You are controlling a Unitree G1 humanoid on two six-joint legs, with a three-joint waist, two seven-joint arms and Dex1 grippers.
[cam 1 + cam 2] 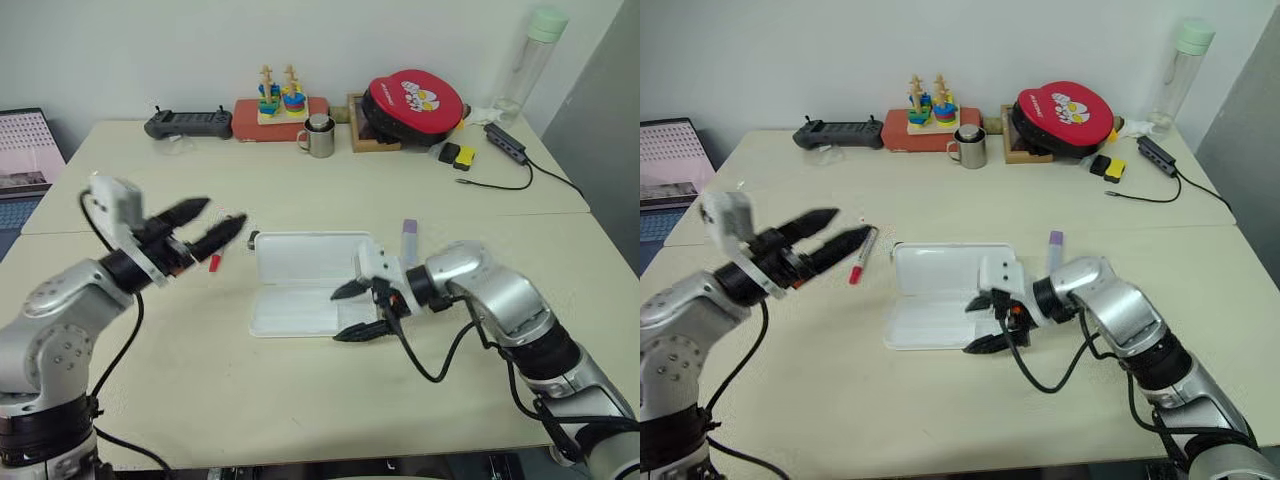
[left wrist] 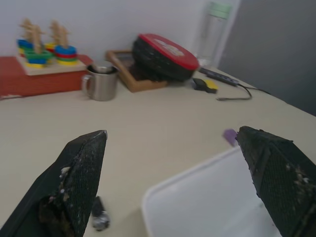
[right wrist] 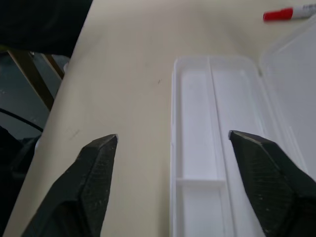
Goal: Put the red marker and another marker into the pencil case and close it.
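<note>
A pale beige surface point(image 1: 300, 400) is seen, made of two tables pushed together, with a seam running across between them. A plain white wall point(image 1: 150, 50) is set behind it. At the far right a grey panel point(image 1: 600, 90) is seen. A laptop point(image 1: 25, 150) stands on a lower desk at the left edge. The scene is evenly lit, with only soft shadows cast.

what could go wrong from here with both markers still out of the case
1. The red marker lies right under the open left gripper; a careless descent could knock it away rather than grasp it.
2. The open right gripper hovers at the open case and could nudge it.
3. The lavender marker lies behind the right arm, awkward to reach.
</note>
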